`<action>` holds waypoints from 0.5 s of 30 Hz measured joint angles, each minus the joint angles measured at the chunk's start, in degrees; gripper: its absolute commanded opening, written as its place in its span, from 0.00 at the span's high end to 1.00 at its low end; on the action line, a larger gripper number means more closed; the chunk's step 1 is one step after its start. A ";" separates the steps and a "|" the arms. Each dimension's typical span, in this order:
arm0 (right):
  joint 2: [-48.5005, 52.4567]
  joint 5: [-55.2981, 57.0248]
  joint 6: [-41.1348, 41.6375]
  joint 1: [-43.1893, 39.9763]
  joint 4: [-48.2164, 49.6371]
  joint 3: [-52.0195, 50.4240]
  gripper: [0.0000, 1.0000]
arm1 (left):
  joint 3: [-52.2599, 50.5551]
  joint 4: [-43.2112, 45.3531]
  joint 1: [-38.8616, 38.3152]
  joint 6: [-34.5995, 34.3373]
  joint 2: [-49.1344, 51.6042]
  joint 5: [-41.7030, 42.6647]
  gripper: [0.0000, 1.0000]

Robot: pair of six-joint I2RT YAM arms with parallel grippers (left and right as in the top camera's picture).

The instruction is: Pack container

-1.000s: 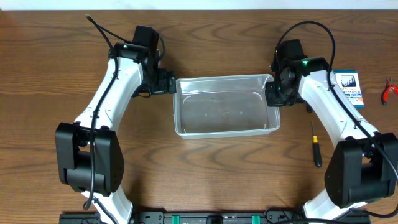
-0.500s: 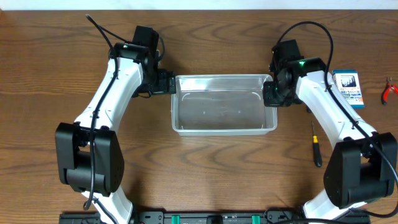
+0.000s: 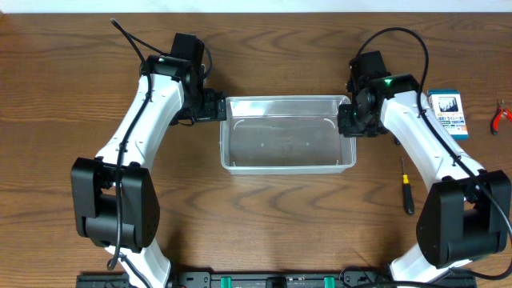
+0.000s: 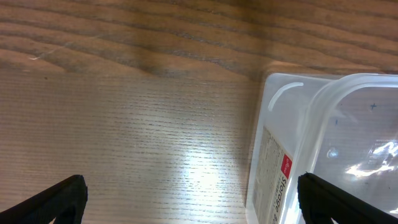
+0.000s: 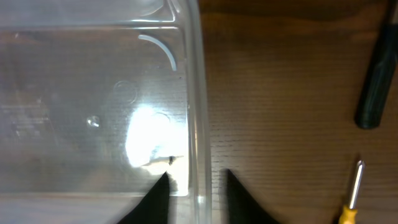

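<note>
The container (image 3: pixel 280 99), a clear shallow plastic bin, lies empty at the table's middle between both arms. My left gripper (image 3: pixel 218 106) is at its left end, open wide. In the left wrist view the labelled end wall of the container (image 4: pixel 280 162) stands between the fingers, close to the right fingertip (image 4: pixel 323 199). My right gripper (image 3: pixel 346 120) is at the right end. In the right wrist view its fingers straddle the container's rim (image 5: pixel 198 124), one inside and one outside, open with a small gap on each side.
A blue-and-white box (image 3: pixel 447 114) lies right of the right arm, with red pliers (image 3: pixel 502 117) at the table's right edge. A black-handled screwdriver (image 3: pixel 406 192) lies on the wood below them; its shaft (image 5: pixel 356 183) shows in the right wrist view.
The container slid a little left and toward the back, then stopped. The right gripper's jaws have come apart from the container's right rim. The left gripper stayed open.
</note>
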 measured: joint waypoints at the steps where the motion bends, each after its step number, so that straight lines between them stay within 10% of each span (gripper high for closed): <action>1: 0.00 -0.02 -0.04 0.00 0.00 0.00 0.57 | 0.00 0.00 -0.02 0.00 0.00 0.00 0.02; 15: 0.00 -1.09 0.48 0.00 -0.48 0.13 0.18 | 0.00 0.04 0.00 0.02 -1.09 0.00 0.02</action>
